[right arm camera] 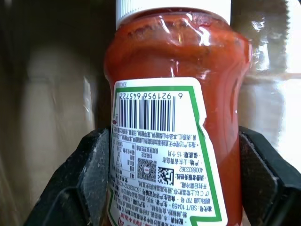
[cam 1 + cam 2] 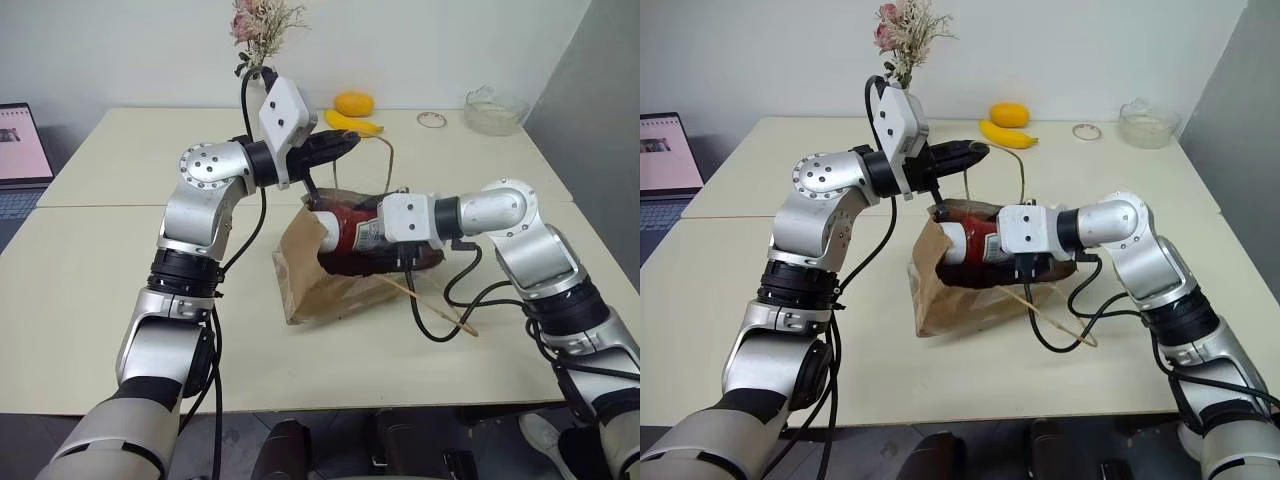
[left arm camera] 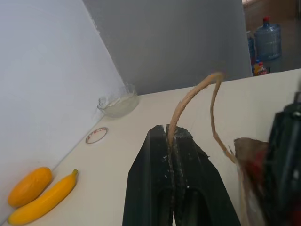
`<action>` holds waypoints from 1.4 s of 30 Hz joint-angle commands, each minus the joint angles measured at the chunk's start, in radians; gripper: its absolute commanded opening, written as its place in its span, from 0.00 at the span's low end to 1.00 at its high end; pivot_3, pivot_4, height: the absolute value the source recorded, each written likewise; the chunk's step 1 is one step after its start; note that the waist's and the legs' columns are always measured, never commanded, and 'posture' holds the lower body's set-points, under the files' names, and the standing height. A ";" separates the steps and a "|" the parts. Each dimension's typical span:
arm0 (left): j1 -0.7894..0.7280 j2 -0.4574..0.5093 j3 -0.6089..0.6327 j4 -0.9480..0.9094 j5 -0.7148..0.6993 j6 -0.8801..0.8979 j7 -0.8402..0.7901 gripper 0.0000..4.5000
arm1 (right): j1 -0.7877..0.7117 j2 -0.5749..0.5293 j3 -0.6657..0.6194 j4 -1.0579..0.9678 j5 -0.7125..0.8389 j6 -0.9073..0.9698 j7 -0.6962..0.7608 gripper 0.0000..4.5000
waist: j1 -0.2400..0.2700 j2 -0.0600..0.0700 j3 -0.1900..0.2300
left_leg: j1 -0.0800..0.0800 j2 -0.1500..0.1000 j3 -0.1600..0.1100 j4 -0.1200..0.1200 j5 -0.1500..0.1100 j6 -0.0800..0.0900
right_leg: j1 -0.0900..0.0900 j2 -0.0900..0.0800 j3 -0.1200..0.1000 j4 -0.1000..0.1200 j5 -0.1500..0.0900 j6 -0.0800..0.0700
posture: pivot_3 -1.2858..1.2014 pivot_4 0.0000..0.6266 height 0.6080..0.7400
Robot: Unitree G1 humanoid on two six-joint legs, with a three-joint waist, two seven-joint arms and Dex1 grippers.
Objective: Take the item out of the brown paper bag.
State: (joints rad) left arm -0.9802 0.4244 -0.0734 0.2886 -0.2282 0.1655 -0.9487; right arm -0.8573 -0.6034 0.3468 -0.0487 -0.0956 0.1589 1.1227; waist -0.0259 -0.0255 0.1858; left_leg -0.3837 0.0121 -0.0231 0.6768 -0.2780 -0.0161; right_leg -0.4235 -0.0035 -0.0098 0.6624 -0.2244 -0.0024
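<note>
The brown paper bag lies creased on the table with its mouth held up. My left gripper hangs above it, shut on one twine handle that arcs up from between the fingers. The item, a red squeeze bottle with a white cap and a white label, lies sideways at the bag's open mouth. My right gripper is shut on its body, and the black fingers press on both sides of the label. The other handle sticks out above the table.
At the far edge of the table lie a banana, an orange fruit, a small ring and a glass bowl. A vase of dried flowers stands behind my left arm. A laptop sits at the far left.
</note>
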 commanded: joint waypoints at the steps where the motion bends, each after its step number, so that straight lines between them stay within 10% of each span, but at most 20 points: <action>1: -0.018 -0.005 0.013 -0.013 -0.001 -0.023 0.008 0.00 | -0.015 0.035 -0.029 -0.030 0.044 0.063 -0.013 0.71 | 0.000 0.000 0.000 | 0.000 0.000 0.000 0.000 0.000 0.000 | 0.000 0.000 0.000 0.000 0.000 0.000 | 0.52 0.24 1.00; 10: -0.017 -0.001 0.018 -0.017 0.001 -0.024 0.009 0.00 | -0.044 -0.015 -0.076 -0.059 0.128 0.076 0.065 0.71 | 0.000 0.000 0.000 | 0.000 -0.001 0.000 0.000 0.000 0.000 | 0.000 -0.001 0.000 0.000 0.000 0.000 | 0.52 0.24 1.00; 20: -0.013 -0.004 0.017 -0.019 0.001 -0.024 0.011 0.00 | -0.109 -0.105 0.001 -0.054 -0.108 -0.247 0.011 0.71 | -0.003 0.001 0.001 | 0.000 0.000 0.000 0.000 0.000 0.000 | 0.000 0.001 0.000 0.000 0.000 0.000 | 0.52 0.24 1.00; 42: -0.003 -0.003 0.012 -0.031 0.003 -0.024 0.007 0.00 | -0.092 -0.191 -0.288 0.019 0.135 0.054 -0.033 0.71 | 0.002 0.001 0.001 | 0.000 0.000 0.000 0.000 0.000 0.000 | 0.000 -0.001 0.000 -0.001 0.000 0.000 | 0.52 0.24 1.00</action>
State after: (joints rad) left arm -0.9791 0.4165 -0.0741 0.2882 -0.2247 0.1624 -0.9480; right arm -0.9467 -0.7989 0.1384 -0.0073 -0.0231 0.1558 1.1269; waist -0.0240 -0.0242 0.1871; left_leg -0.3841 0.0119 -0.0226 0.6767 -0.2779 -0.0162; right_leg -0.4231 -0.0044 -0.0090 0.6618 -0.2237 -0.0035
